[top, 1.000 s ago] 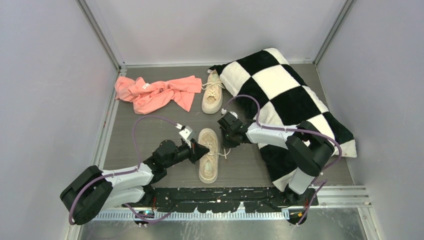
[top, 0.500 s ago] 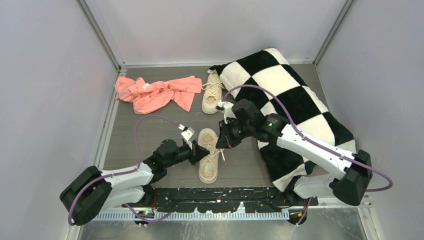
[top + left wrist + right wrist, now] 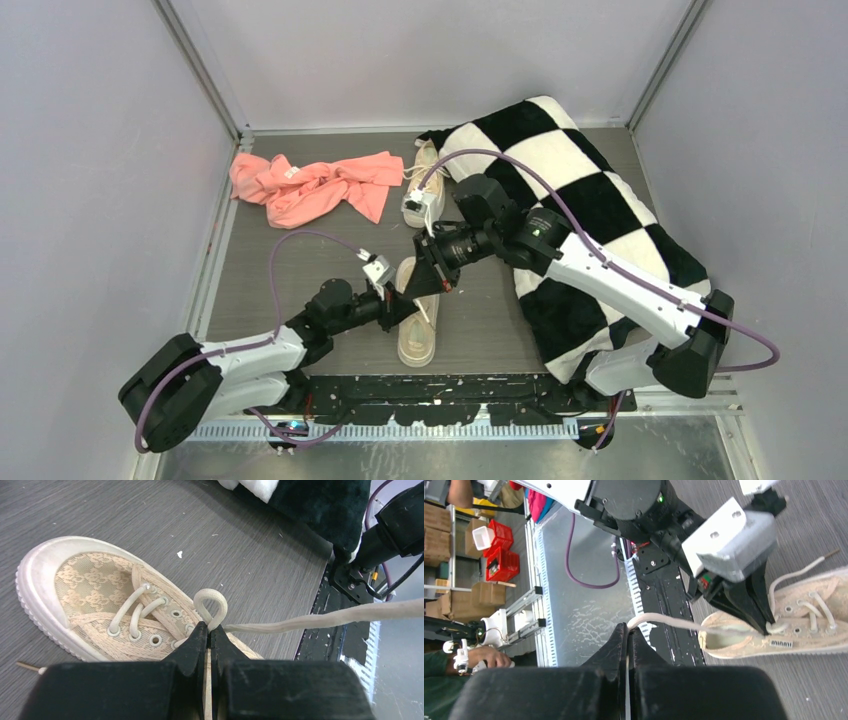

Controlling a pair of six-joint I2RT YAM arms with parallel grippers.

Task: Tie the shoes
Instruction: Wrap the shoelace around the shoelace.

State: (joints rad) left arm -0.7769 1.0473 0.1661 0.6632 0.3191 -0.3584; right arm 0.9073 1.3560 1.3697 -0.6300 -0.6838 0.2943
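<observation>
The surface is dark grey with wood lines, and pale grey walls stand on three sides. A big black-and-white pillow fills the right side. A pink cloth lies at the back left. The far shoe lies at the back, touching the pillow. The near shoe lies in the middle, just in front of the arms. It runs long from near to far, and its toe points to the back wall. The left tool is pinched tight on a loop of the lace. The right tool is pinched tight on the long end, pulled straight above the shoe.
</observation>
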